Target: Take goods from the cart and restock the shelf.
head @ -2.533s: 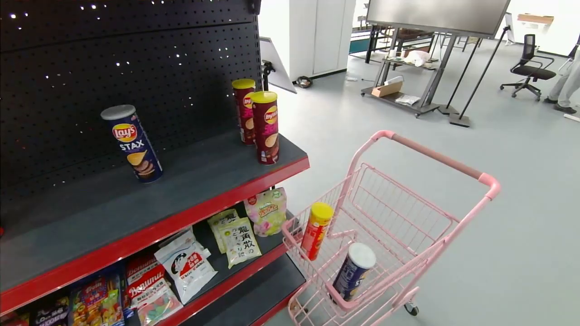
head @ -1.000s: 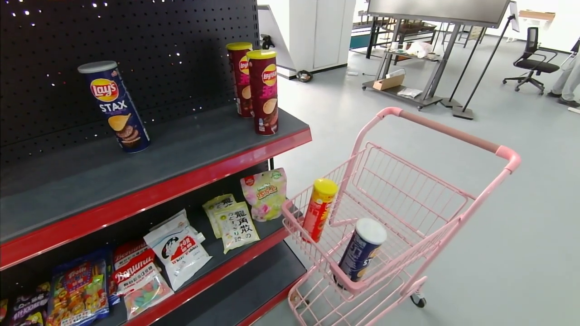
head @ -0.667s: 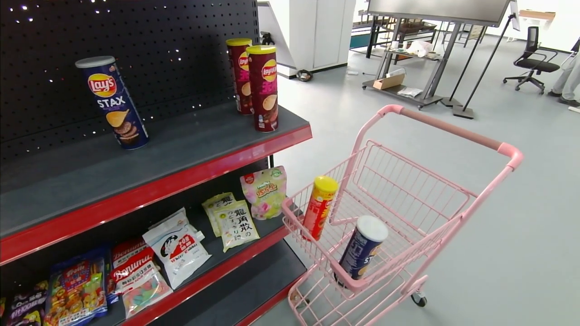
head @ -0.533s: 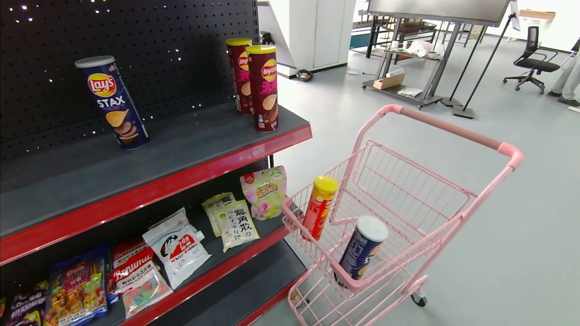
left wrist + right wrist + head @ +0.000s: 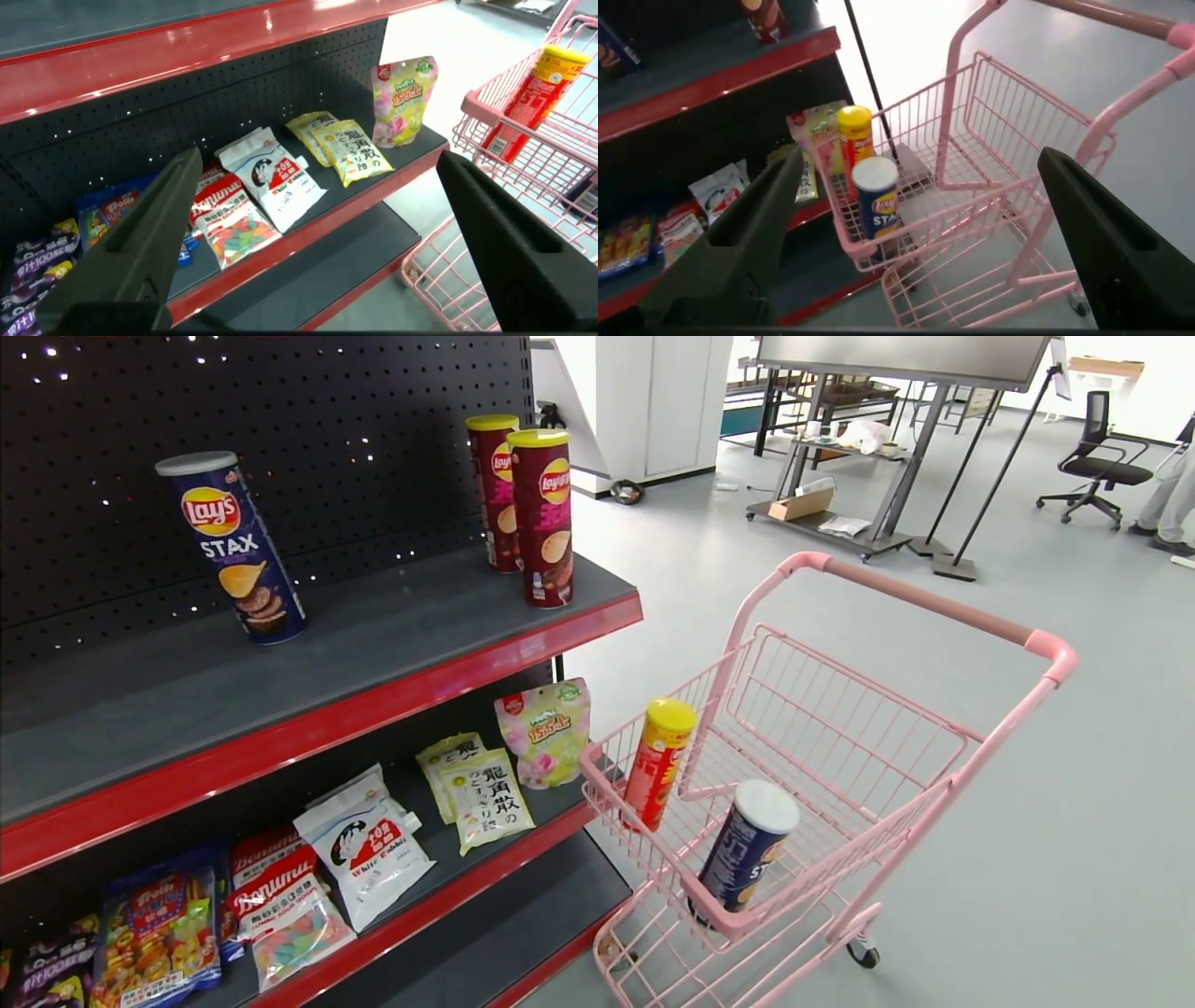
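Both end effectors have their fingers spread wide and hold nothing: the left gripper (image 5: 318, 163) faces the snack bags (image 5: 271, 177) on the lower shelf (image 5: 523, 868), and the right gripper (image 5: 918, 159) faces the pink cart (image 5: 924, 616). The cart stands near right, its left rim just beside the lower shelf's right end. A white-lidded blue can (image 5: 747, 859) and a yellow-lidded red can (image 5: 656, 765) lean in its near-left corner, and bare grey floor (image 5: 1074, 803) lies open to its right and beyond. Farther left, the upper shelf (image 5: 392, 644) carries a shelved blue can (image 5: 233, 551) near the pegboard (image 5: 355, 429) and two maroon cans (image 5: 546, 518) at its right edge, with bare deck between them.
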